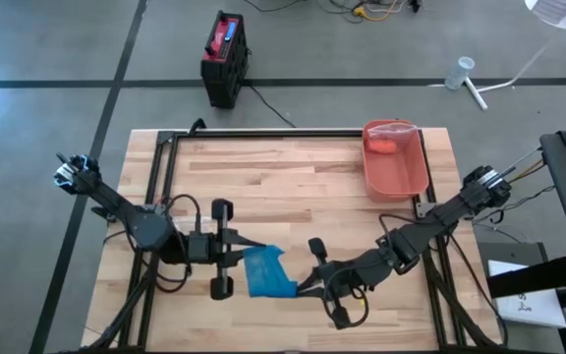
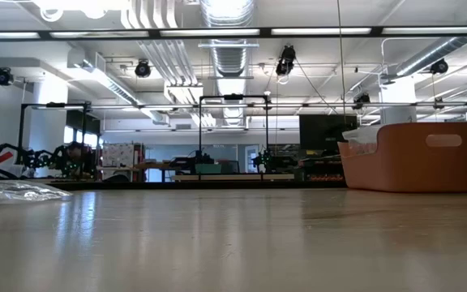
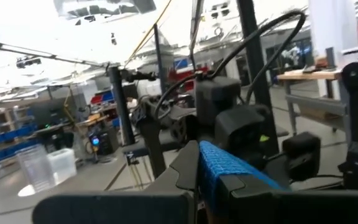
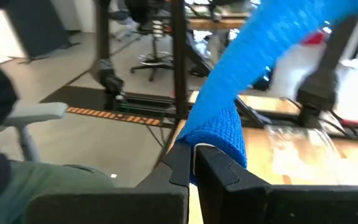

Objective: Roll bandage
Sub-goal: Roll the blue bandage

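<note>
**Blue bandage pinched between both grippers**

Blue fabric, the bandage (image 1: 266,272), is held in the air over the front part of the wooden table (image 1: 293,167), well away from the orange bin (image 1: 395,160) that stands at the far right corner. Seen from above, the left gripper (image 1: 243,252) meets the bandage's left edge and the right gripper (image 1: 301,286) meets its lower right corner, so the cloth sits between the two arms.

Both wrist views show the dark fingers pressed together with the knitted blue cloth clamped between them: the left fingers (image 3: 185,171) grip one end, the right fingers (image 4: 182,155) grip the other, and the bandage runs up and back toward the camera in the right view. A clear plastic wrapper (image 4: 300,146) lies on the table beyond the bandage. The bin holds an orange object (image 1: 385,147) under some clear plastic.
</note>
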`<state>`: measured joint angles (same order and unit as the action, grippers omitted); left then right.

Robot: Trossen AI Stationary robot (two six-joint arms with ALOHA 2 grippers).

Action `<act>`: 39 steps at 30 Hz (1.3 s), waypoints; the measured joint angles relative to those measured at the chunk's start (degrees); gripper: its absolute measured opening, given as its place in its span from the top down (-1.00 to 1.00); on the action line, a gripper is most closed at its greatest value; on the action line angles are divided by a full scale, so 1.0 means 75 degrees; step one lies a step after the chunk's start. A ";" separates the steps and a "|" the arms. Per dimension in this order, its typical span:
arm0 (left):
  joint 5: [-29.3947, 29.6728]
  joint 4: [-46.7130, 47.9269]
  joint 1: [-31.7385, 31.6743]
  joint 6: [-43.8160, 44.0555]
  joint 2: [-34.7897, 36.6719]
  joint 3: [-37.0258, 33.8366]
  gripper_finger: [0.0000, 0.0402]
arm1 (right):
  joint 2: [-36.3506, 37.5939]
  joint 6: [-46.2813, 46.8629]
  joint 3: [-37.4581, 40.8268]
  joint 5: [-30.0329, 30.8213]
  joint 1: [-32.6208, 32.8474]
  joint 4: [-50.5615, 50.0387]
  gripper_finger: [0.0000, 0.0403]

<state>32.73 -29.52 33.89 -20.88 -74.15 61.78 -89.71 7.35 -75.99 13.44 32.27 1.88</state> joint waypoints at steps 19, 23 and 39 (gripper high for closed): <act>0.0167 0.1990 -0.0081 0.1540 0.0006 -0.0044 1.00 | 0.0135 -0.0969 -0.0061 -0.0689 0.0058 0.0828 0.99; 0.0148 0.2809 0.0039 0.2155 0.0006 -0.0054 1.00 | 0.0305 -0.0978 -0.0061 -0.0591 0.0052 0.0855 0.99; -0.1034 0.2443 0.0112 0.2925 -0.0663 -0.0099 1.00 | 0.0441 -0.1480 -0.0061 0.0622 -0.0076 0.1729 0.99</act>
<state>24.97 -11.20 34.73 1.05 -79.13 61.04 -86.40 -3.75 -76.44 18.10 31.70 14.85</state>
